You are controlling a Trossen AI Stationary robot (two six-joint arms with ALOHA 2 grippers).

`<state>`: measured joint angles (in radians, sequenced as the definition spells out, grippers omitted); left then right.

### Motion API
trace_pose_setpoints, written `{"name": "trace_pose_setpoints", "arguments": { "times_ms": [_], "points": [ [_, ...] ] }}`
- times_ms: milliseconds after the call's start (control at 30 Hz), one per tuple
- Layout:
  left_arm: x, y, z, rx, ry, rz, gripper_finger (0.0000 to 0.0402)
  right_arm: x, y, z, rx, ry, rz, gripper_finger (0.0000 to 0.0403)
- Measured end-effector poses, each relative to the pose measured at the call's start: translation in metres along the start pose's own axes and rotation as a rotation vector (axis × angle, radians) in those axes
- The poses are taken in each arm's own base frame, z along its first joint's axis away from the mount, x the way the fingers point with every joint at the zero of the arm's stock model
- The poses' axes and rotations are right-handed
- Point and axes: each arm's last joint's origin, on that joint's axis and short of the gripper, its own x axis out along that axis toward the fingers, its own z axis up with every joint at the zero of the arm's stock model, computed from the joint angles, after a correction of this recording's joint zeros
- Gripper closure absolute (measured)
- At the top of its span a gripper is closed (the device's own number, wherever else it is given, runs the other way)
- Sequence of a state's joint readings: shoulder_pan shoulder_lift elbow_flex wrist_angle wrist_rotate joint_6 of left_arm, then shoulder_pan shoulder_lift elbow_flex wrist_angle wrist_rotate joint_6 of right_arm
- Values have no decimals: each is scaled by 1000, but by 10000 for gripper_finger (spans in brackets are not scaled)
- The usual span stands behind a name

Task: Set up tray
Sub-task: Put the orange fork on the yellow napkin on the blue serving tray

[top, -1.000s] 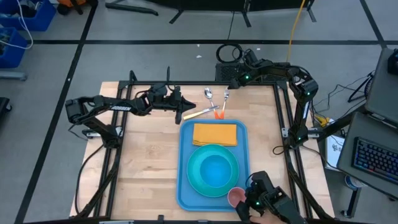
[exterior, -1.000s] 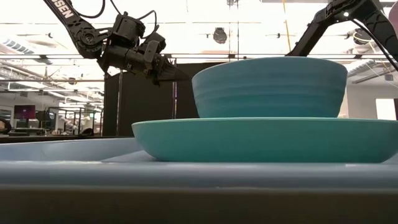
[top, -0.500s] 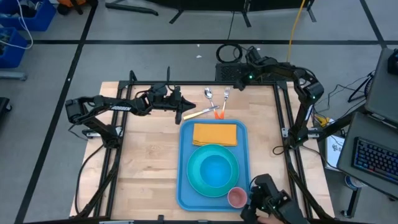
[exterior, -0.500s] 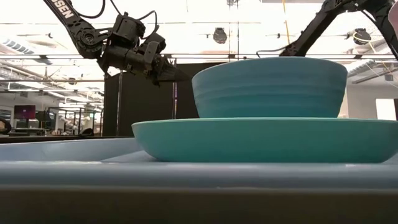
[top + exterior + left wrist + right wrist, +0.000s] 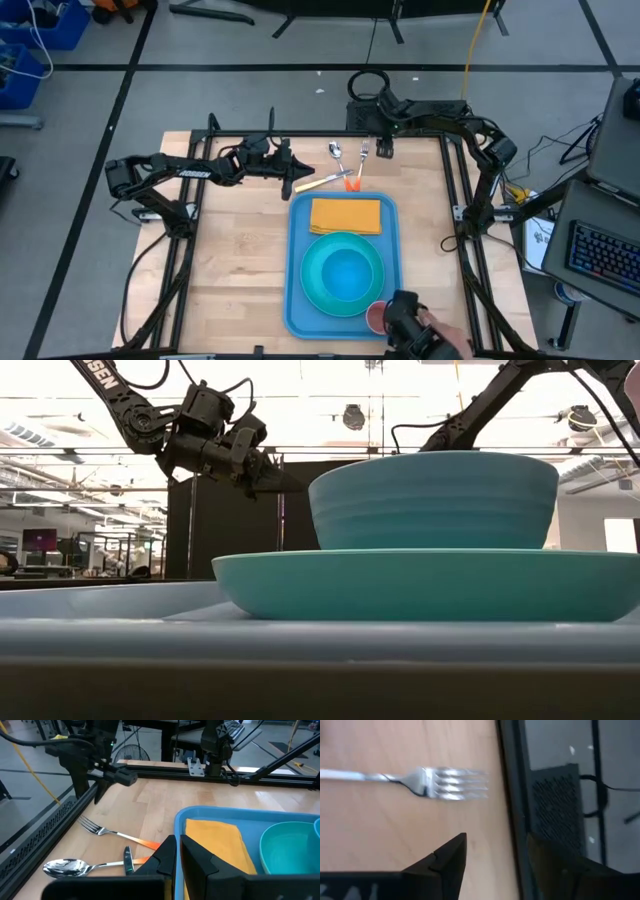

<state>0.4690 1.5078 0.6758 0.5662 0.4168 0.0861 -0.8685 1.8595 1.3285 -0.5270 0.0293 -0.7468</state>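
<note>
**Inspector A:** The wooden table (image 5: 240, 260) carries the light-blue tray (image 5: 296, 300) near its middle, lying flat. On it sit a turquoise plate (image 5: 312, 290) with a turquoise bowl (image 5: 345, 270) inside, a folded orange napkin (image 5: 346, 215) at the far end, and a pink cup (image 5: 377, 316) at the near right corner.

**Inspector B:** Handling?

**Inspector A:** Judged stiff moulded plastic, smooth and likely slippery, and loaded, so heavier toward the crockery. The raised rim on a long side is the sound place to take hold; tilting would risk sliding the dishes.

**Inspector B:** The arms?

**Inspector A:** The left gripper (image 5: 177, 851) hovers just beyond the tray's far edge, fingers nearly together, nothing seen between them. The right gripper (image 5: 495, 852) stands spread and empty over the table's far edge, beside the fork (image 5: 420, 782). A spoon (image 5: 82, 866) lies next to the fork.
</note>
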Motion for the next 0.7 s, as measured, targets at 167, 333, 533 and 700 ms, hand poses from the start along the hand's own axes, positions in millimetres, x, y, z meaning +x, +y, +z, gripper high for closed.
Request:
{"name": "trace_pose_setpoints", "arguments": {
  "times_ms": [167, 333, 533, 700],
  "points": [
    [0, 0, -1, -1, 8, -1, 376, -1, 0, 0, 2, 61, -69, 212],
    [0, 1, -2, -2, 22, 18, 376, -10, -7, -2, 113, 31, -108, 226],
    [0, 4, -3, -95, 31, 140, 376, -43, -15, -4, 311, -145, -40, 292],
    [1, 7, 3, -127, 42, 163, 395, -69, 4, -9, 365, -279, -33, 371]
  ]
}}
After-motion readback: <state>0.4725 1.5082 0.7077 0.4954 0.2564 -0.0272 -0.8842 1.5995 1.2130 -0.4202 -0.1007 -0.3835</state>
